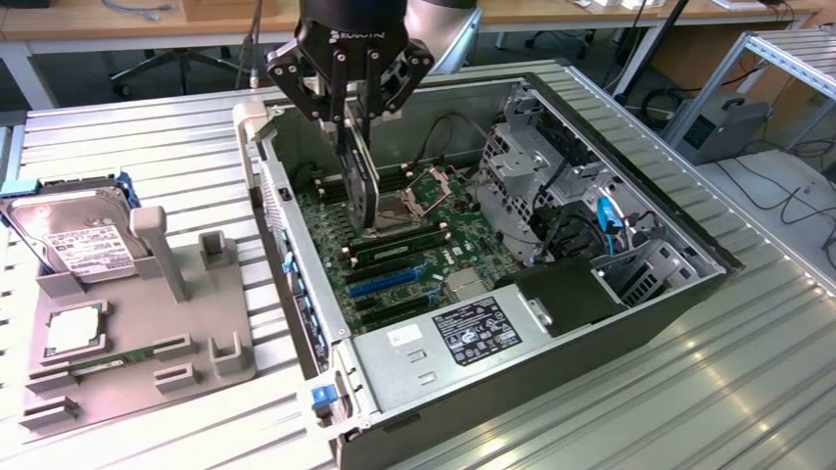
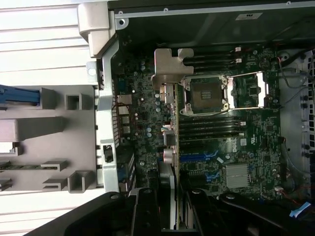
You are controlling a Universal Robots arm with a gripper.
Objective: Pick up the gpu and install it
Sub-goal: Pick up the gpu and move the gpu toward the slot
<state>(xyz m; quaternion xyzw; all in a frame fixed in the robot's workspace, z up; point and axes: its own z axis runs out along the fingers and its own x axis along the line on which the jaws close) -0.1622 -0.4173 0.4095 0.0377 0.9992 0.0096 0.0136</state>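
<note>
1. The pick-up is done. The gripper [image 1: 355, 125] has its jaws closed on the gpu [image 1: 363, 181], gripping its upper long edge, and the card hangs free inside the open computer case [image 1: 653, 211].
2. Installing is what remains. By my reading the card is above the motherboard [image 1: 432, 250] and not seated. The blue expansion slots [image 1: 387, 284] lie nearer the power supply [image 1: 464, 333], and nothing is plugged into them.
3. The gpu is over the board just beside the CPU socket [image 1: 398, 206], on the side towards the case's rear wall [image 1: 274, 211].
4. Orientation: the card is on edge and thin side on to the exterior view, with its long axis close to level, running away from that camera towards the case's far wall.
5. In the wrist view the silvery bracket [image 2: 170, 64] sits at the end away from the fingers [image 2: 147, 206], so I judge the bracket end points sideways, towards the case's far wall.
6. Outside the case, the parts fixture [image 1: 144, 333] holds a hard drive [image 1: 78, 240] and a memory stick [image 1: 117, 357].
</note>
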